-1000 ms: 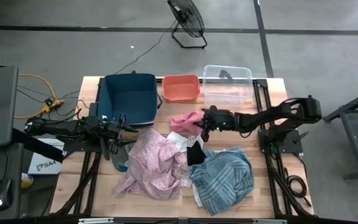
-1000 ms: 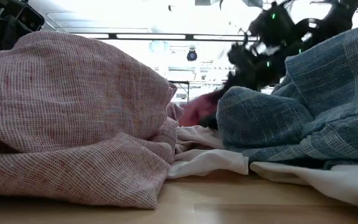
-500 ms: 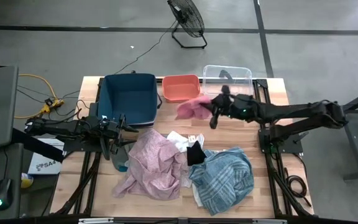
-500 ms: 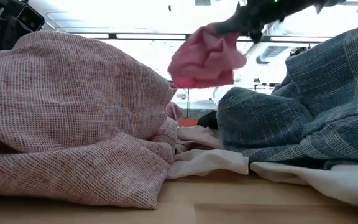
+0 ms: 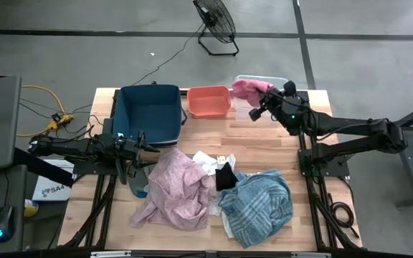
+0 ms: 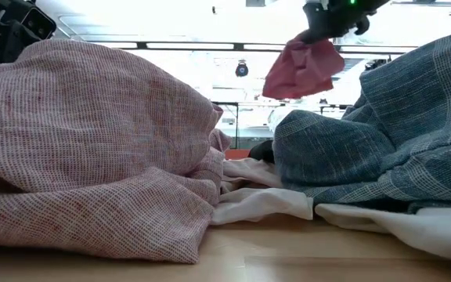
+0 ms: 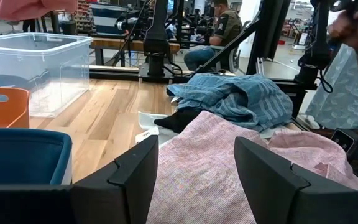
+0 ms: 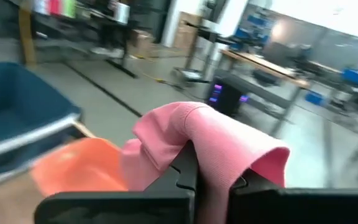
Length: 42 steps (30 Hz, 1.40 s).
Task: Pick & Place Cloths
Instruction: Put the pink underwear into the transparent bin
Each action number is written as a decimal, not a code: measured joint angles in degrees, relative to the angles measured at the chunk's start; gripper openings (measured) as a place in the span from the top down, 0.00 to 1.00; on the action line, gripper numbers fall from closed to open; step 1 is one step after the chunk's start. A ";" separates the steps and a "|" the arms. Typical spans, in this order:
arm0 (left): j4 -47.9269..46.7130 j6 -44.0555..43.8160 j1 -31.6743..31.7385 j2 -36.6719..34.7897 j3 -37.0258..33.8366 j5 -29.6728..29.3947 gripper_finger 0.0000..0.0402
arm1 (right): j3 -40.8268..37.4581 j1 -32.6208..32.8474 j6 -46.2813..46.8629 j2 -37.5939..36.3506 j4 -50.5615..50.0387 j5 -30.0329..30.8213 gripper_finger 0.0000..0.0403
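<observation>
Above the clear bin point(image 5: 264, 92), the right pincer point(image 5: 258, 109) is clamped on the coral pink cloth point(image 5: 250, 88), which hangs over the bin's left side, beside the orange bin point(image 5: 208, 102). Release looks imminent. Far from the clear bin, the left pincer point(image 7: 194, 163) waits with fingers apart.

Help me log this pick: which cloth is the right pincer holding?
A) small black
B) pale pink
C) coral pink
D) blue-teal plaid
C: the right pincer is shut on the coral pink cloth, lifted above the clear bin; the plaid cloth lies on the table.
</observation>
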 joint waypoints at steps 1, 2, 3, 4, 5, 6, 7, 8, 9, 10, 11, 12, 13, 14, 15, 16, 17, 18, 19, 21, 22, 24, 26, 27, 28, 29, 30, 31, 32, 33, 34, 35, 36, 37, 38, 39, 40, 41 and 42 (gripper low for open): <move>0.00 -0.01 -0.01 0.00 0.01 0.00 0.48 | 0.00 -0.96 0.17 0.00 -0.84 0.66 0.99; -0.01 0.00 0.01 0.00 0.01 0.00 0.48 | 0.00 -2.19 0.89 0.00 -2.08 1.23 0.99; 0.00 0.00 0.01 0.00 -0.01 0.00 0.48 | 0.00 -3.48 2.29 0.00 -3.49 1.70 0.99; -0.02 0.00 0.01 0.00 -0.01 0.00 0.48 | 0.00 -4.79 4.23 0.00 -4.72 2.10 0.99; -0.01 -0.01 0.00 0.00 -0.01 -0.02 0.48 | 0.00 -6.22 6.63 0.00 -6.00 2.46 0.99; -0.01 -0.01 0.00 0.00 -0.01 -0.02 0.48 | 0.00 -7.61 8.71 0.00 -7.05 2.43 0.99; -0.01 -0.01 0.00 0.00 0.00 -0.01 0.48 | 0.00 -9.04 10.47 0.00 -7.87 1.96 0.99; -0.01 -0.01 0.00 0.00 0.01 -0.02 0.48 | 0.01 -10.49 11.95 0.00 -8.82 0.77 0.99; -0.01 -0.01 0.00 0.00 0.01 -0.02 0.48 | 0.15 -11.88 13.26 0.00 -10.03 -0.91 0.99; 0.00 -0.02 -0.01 0.00 -0.01 -0.02 0.48 | 0.57 -13.37 14.67 0.02 -11.42 -2.91 0.99; 0.00 0.00 -0.01 0.00 0.01 -0.02 0.48 | 1.30 -14.84 16.08 0.05 -12.90 -5.14 0.99; 0.00 -0.02 0.01 0.00 0.01 -0.02 0.48 | 2.21 -16.30 17.59 0.08 -14.62 -7.59 0.99; 0.00 0.00 0.01 0.00 -0.01 -0.02 0.48 | 3.14 -17.69 19.03 0.24 -16.29 -9.87 0.99; 0.00 0.00 0.00 0.00 0.00 -0.02 0.48 | 4.02 -19.01 20.35 0.48 -17.97 -11.81 0.99; -0.01 -0.01 -0.01 0.00 0.00 -0.02 0.48 | 4.93 -20.33 21.58 0.77 -19.97 -13.98 0.99; -0.01 0.00 0.00 0.00 0.01 -0.03 0.48 | 5.79 -21.54 22.68 1.13 -22.29 -16.00 0.99; -0.01 0.00 -0.01 0.00 0.00 -0.02 0.48 | 6.81 -22.65 23.68 1.56 -24.55 -18.19 0.99; -0.01 -0.01 -0.01 0.00 -0.01 -0.02 0.48 | 7.91 -23.56 24.74 2.12 -26.52 -20.46 0.99; -0.01 0.00 0.01 0.00 -0.01 -0.02 0.48 | 8.90 -24.44 25.79 2.79 -28.32 -22.56 0.99; -0.02 -0.02 -0.01 0.00 -0.01 -0.02 0.48 | 10.46 -25.98 27.29 4.39 -32.30 -25.82 0.99; 0.00 0.00 0.01 0.00 -0.01 -0.02 0.48 | 11.20 -26.67 27.75 5.43 -34.24 -27.05 0.99; -0.01 0.00 0.00 0.01 -0.01 -0.02 0.48 | 12.42 -27.85 28.51 7.67 -36.55 -29.54 0.99; -0.02 -0.01 0.00 0.01 -0.01 -0.02 0.48 | 13.29 -29.06 28.99 9.86 -37.63 -31.77 0.99; -0.02 0.00 0.01 0.01 -0.01 -0.02 0.48 | 13.64 -29.63 28.99 10.91 -37.99 -32.68 0.99; -0.02 -0.01 0.01 0.02 0.01 -0.04 0.48 | 13.94 -30.14 28.99 12.04 -38.17 -33.28 0.99; 0.00 -0.01 0.00 0.00 -0.01 -0.02 0.48 | 14.29 -30.57 29.05 13.15 -38.26 -33.78 0.99; 0.00 -0.02 0.00 0.01 0.00 -0.04 0.48 | 14.69 -31.00 29.20 14.20 -38.37 -34.19 0.99; -0.02 0.00 0.01 0.02 -0.01 -0.02 0.48 | 15.24 -31.48 29.23 15.20 -38.70 -34.87 0.99; -0.02 -0.02 0.01 0.02 -0.01 -0.02 0.48 | 15.80 -31.93 29.23 16.17 -39.19 -35.74 0.99; 0.00 -0.02 -0.01 0.01 0.01 -0.02 0.48 | 16.42 -32.36 29.23 17.11 -39.82 -36.45 0.99; 0.00 0.00 -0.01 0.02 -0.01 -0.02 0.48 | 17.16 -32.77 29.27 18.21 -40.63 -36.84 0.99; -0.02 0.00 0.01 0.02 0.01 -0.04 0.48 | 17.94 -33.07 29.40 19.23 -41.59 -36.88 0.99; -0.02 -0.01 0.01 0.02 0.00 -0.03 0.48 | 18.74 -33.32 29.42 20.27 -42.62 -36.90 0.99; -0.01 0.00 -0.01 0.00 0.01 -0.03 0.48 | 19.47 -33.57 29.41 21.24 -43.39 -36.89 0.99; -0.02 -0.02 0.01 0.02 0.01 -0.03 0.48 | 20.26 -33.75 29.41 22.12 -44.03 -36.96 0.99; -0.02 0.00 -0.01 0.02 0.01 -0.04 0.48 | 20.93 -33.95 29.41 22.97 -44.68 -37.11 0.99; -0.02 0.00 0.01 0.02 0.01 -0.03 0.48 | 21.44 -34.19 29.41 23.79 -45.36 -37.72 0.99; 0.00 -0.02 -0.01 0.02 0.01 -0.02 0.48 | 21.76 -34.36 29.41 24.59 -45.93 -38.61 0.99; 0.00 -0.02 0.01 0.02 -0.01 -0.02 0.48 | 21.86 -34.49 29.36 25.32 -46.26 -39.49 0.99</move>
